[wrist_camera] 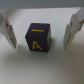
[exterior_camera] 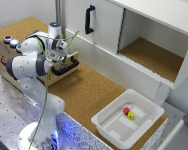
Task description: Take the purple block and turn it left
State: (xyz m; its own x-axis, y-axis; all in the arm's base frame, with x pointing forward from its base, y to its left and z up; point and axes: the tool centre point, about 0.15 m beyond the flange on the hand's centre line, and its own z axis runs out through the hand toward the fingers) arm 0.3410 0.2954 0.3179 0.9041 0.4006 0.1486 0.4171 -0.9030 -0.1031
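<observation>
The purple block point(wrist_camera: 40, 37) is a small dark cube with yellow markings, and it rests on a pale surface in the wrist view. My gripper point(wrist_camera: 41, 46) is open around it. One white finger point(wrist_camera: 10, 32) stands on each side with a gap to the block. In the exterior view the gripper point(exterior_camera: 63, 53) hangs low at the exterior view's left, by a wooden box point(exterior_camera: 4, 52). There the arm hides the block.
A white tray point(exterior_camera: 144, 122) at the exterior view's lower right holds a small red block point(exterior_camera: 126, 110) and a small yellow block point(exterior_camera: 130, 115). A black handle point(exterior_camera: 68, 66) sits by the gripper. A white cabinet point(exterior_camera: 144, 30) with an open cork-lined compartment stands behind.
</observation>
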